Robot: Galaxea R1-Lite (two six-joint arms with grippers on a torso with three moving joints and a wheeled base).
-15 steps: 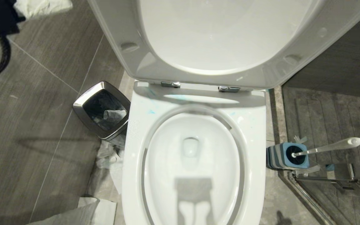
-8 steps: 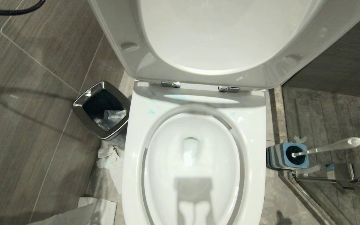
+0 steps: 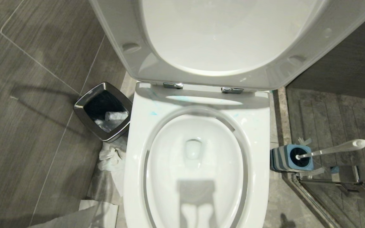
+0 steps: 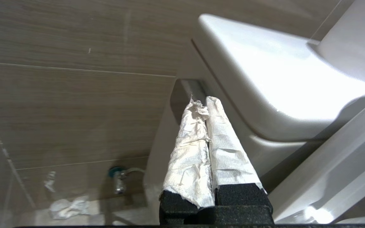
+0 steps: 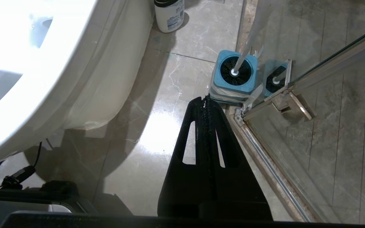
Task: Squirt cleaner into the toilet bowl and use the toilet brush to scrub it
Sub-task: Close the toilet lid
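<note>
Grey-tiled bathroom floor: toilet brush (image 5: 247,41) stood in its blue holder (image 5: 233,77) right of the toilet bowl (image 3: 198,164), handle leaning away, just ahead of the closed, empty right pincer (image 5: 205,101); left pincer (image 4: 203,106) closed, farther off.

Right gripper (image 5: 206,98): black fingers pressed together, lower centre of the frame.
Toilet brush (image 5: 244,52): white handle standing in blue holder (image 5: 234,79), upper centre-right.
Toilet bowl (image 5: 59,72): white, filling the left.
Bottle (image 5: 169,14): top edge.
Glass door (image 5: 328,126): right.
</note>
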